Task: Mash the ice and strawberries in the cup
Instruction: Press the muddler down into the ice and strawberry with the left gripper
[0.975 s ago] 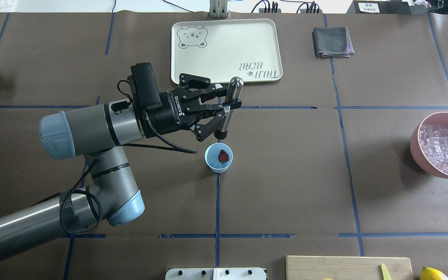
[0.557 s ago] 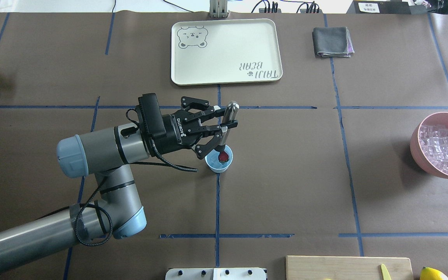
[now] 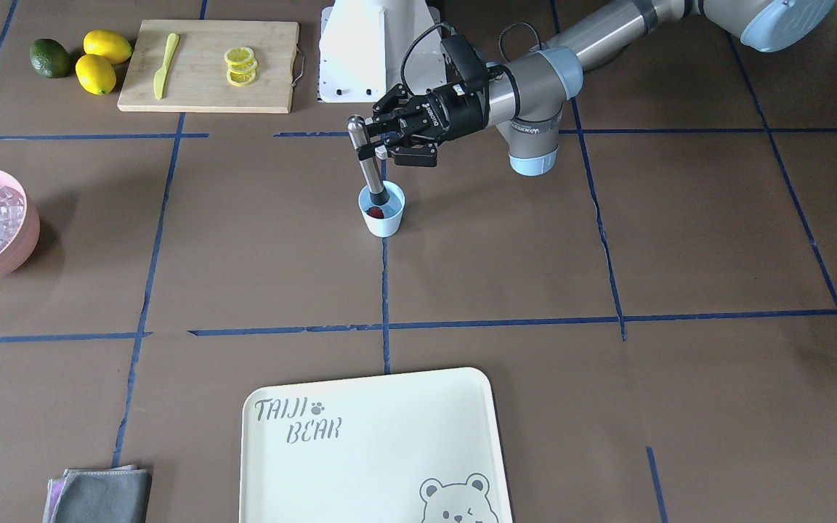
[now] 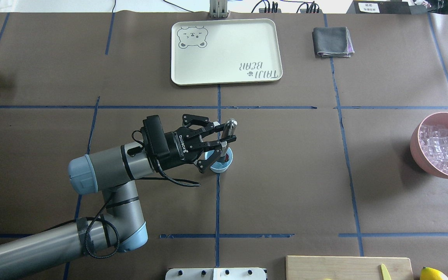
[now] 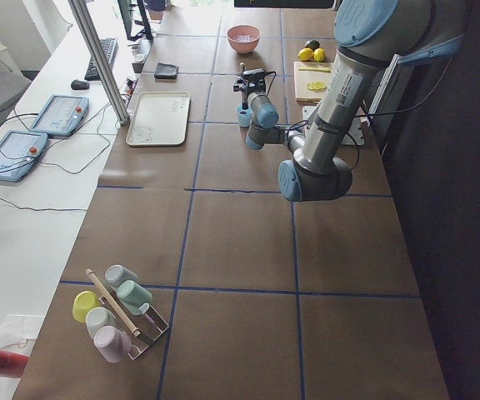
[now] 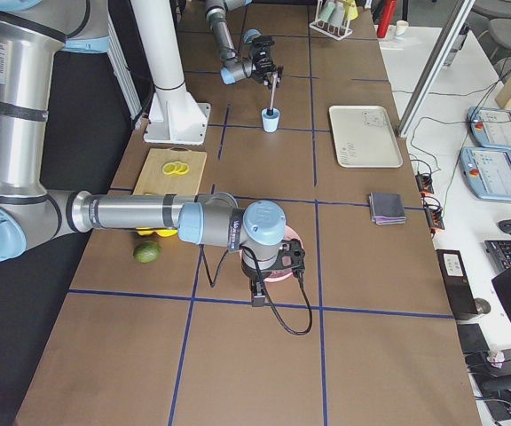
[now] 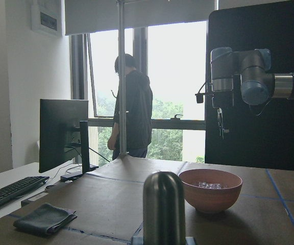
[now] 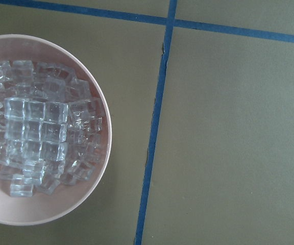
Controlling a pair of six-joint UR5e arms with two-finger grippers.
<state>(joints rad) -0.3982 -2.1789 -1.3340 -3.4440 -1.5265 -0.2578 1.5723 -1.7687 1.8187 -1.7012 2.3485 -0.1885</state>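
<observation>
Steel muddler [image 4: 228, 132]: nearly upright with a slight lean; its dark lower tip sits inside the mouth of the cup [image 3: 385, 219].
Left gripper [image 4: 224, 142]: clenched on the muddler's shaft about midway; the arm reaches in level over mid-table.
Cup: light blue and upright, on the blue tape line at the table's centre.
Strawberry [image 3: 373, 212]: red lump inside the cup, just beside the muddler tip; contact cannot be told.
Ice [image 8: 32, 130]: clear cubes heaped in the pink bowl [image 8: 93, 204] at the table's right end, well apart from the cup. Cubes inside the cup cannot be made out.
Front view only: shows the tip below the cup's rim. Also shows the near right corner: cutting board [image 3: 200, 83] with lemon slices [image 3: 240, 65] and a yellow knife [image 3: 164, 65], and beside it two lemons [image 3: 96, 74] and an avocado [image 3: 50, 58].
Left wrist view only: the muddler's domed top close up, the bowl behind it, the right arm [image 7: 241, 76] above the bowl, and a person [image 7: 132, 107] at the window beside a monitor [image 7: 63, 133].
Right wrist view: looks straight down on the bowl and tape; no fingers in frame.
Right gripper [image 6: 278, 262]: over the pink bowl in the right-side view; whether released or clenched cannot be told.
Tray [image 4: 228, 46]: cream with a bear print, far side, middle.
Grey cloth [image 4: 332, 42]: folded, far right.
In the way: from overhead the gripper's linkage covers the cup's left rim.
</observation>
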